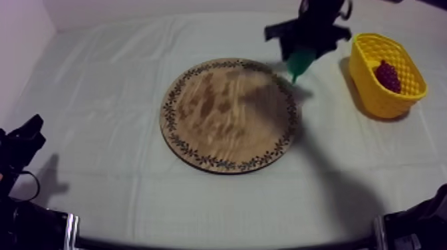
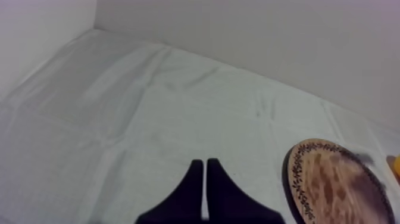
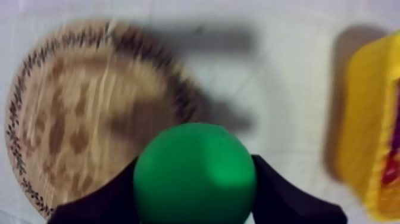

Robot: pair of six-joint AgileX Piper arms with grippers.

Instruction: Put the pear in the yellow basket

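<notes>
Black fingers of the left gripper (image 2: 204,162) lie pressed together, low at the table's left, idle, I judge, because the pear (image 3: 194,173) is the other arm's job. The wooden board (image 1: 229,114) is bare, and near its far right rim the right gripper (image 1: 302,53) is clamped round the green pear, held aloft, likely to clear the wall of the yellow basket (image 1: 370,90), where a bunch of grapes (image 1: 388,76) lies

Left gripper (image 2: 204,164) pinched together into a narrow wedge, low over the grey-white cloth of the bench (image 2: 149,107). Off to one side, patterned wooden board (image 2: 333,184); past it, a sliver of yellow basket (image 2: 394,167).
</notes>
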